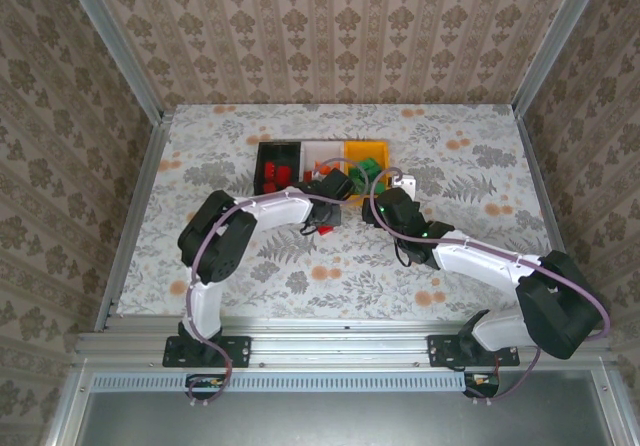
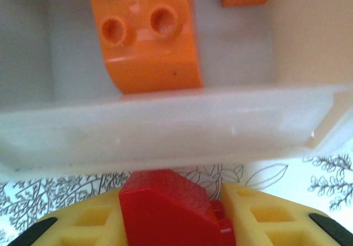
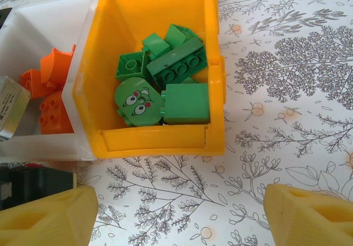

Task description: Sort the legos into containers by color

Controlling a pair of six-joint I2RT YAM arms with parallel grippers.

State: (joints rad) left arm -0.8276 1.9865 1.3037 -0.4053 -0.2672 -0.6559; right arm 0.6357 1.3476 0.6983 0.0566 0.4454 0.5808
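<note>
1. The table (image 1: 480,166), under a leaf-print cloth, carries the white bin (image 1: 322,147) at its far middle. Every place below is given from that bin.
2. The left arm (image 1: 215,236) reaches toward the white bin's near side. The right arm (image 1: 480,261) comes in from the near right of it.
3. The black bin (image 1: 268,149) touches the white bin's left side and the yellow bin (image 1: 367,145) touches its right. The three stand in one row, open tops up, long axes running near to far.
4. The left gripper (image 2: 174,197) sits just short of the white bin's near wall, its fingers closing on a red brick (image 2: 160,213).
5. The right gripper (image 3: 179,215) hangs near and right of the white bin, before the yellow bin's near wall. Its fingers are wide apart with only cloth between them.
6. An orange brick (image 2: 149,36) lies inside the white bin against its near wall, studs up and curved end toward that wall.
7. Green bricks (image 3: 187,103) are heaped in the bin to the right. The long green brick (image 3: 176,64) lies slantwise, studs sideways.
8. Red bricks (image 1: 278,173) lie in the bin to the left.
9. The red brick between the left gripper's fingers turns a sloped face up. Its long axis cannot be told, as its lower part is cut off.
</note>
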